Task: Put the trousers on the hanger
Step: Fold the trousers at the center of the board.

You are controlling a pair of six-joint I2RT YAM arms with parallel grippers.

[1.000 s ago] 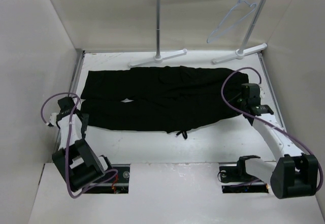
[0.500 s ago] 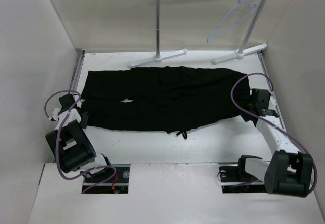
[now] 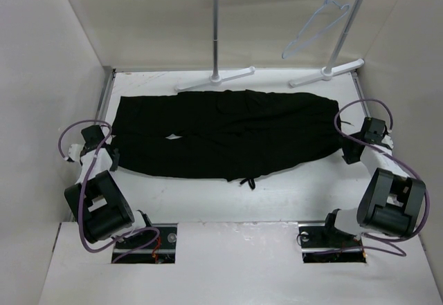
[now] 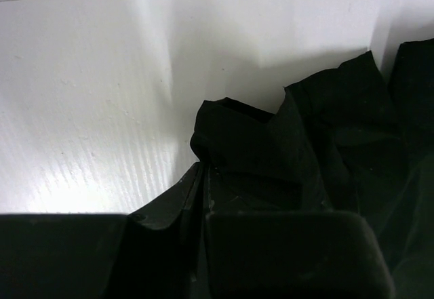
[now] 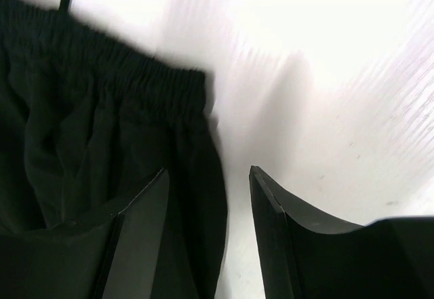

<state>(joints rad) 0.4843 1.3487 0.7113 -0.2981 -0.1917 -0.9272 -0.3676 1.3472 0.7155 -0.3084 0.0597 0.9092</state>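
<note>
White table (image 3: pixel 291 187) — black trousers (image 3: pixel 221 135) flat across, rack feet (image 3: pixel 214 80) behind

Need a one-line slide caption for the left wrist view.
Left hand shut on a bunched edge of the black trousers lying on the white table.
</note>
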